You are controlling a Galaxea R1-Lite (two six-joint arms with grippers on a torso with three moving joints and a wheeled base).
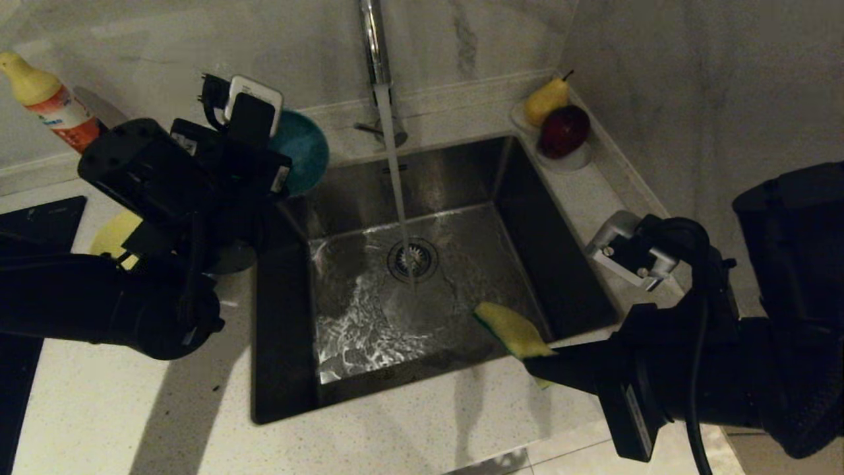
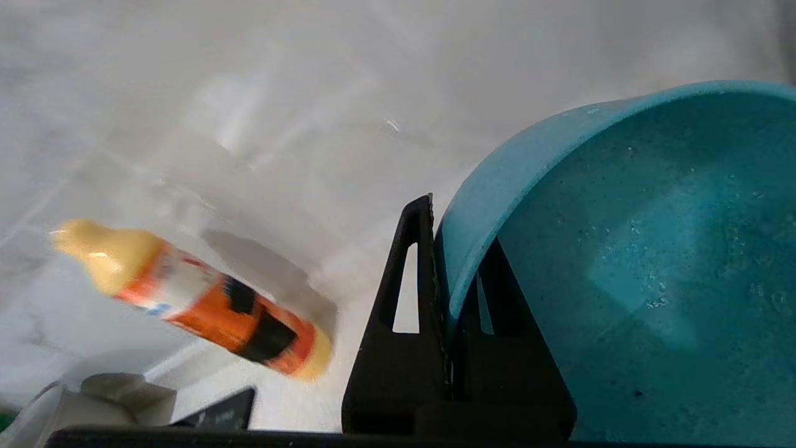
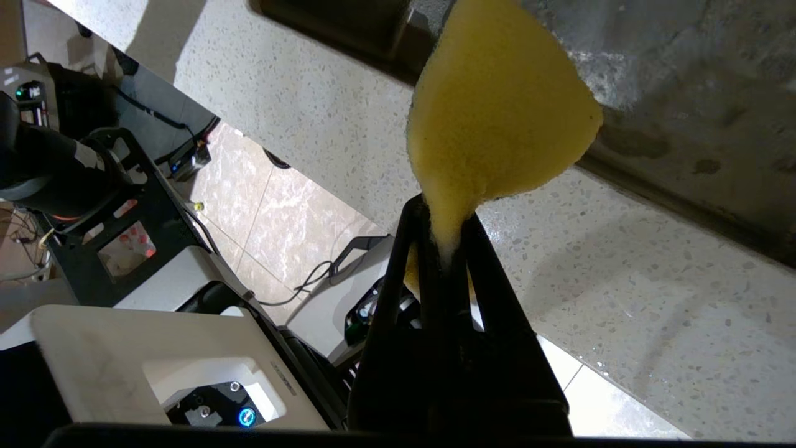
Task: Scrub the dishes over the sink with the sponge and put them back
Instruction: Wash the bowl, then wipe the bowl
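Note:
My left gripper (image 2: 448, 249) is shut on the rim of the teal-blue bowl (image 2: 653, 261), one finger inside and one outside. It holds the bowl (image 1: 303, 148) tilted in the air at the sink's back left corner. Part of a pale yellow bowl (image 1: 112, 234) on the counter shows from under the left arm. My right gripper (image 1: 537, 359) is shut on the sponge (image 1: 511, 326), pinching its end (image 3: 497, 106) above the front right of the steel sink (image 1: 461, 171). Water runs from the chrome tap (image 1: 374, 39) onto the drain strainer (image 1: 413, 259).
An orange bottle with a yellow cap (image 1: 49, 102) stands at the back left by the wall. A small white dish (image 1: 570, 158) with a pear and a red fruit sits at the back right corner. A black cooktop (image 1: 33, 224) lies at the far left.

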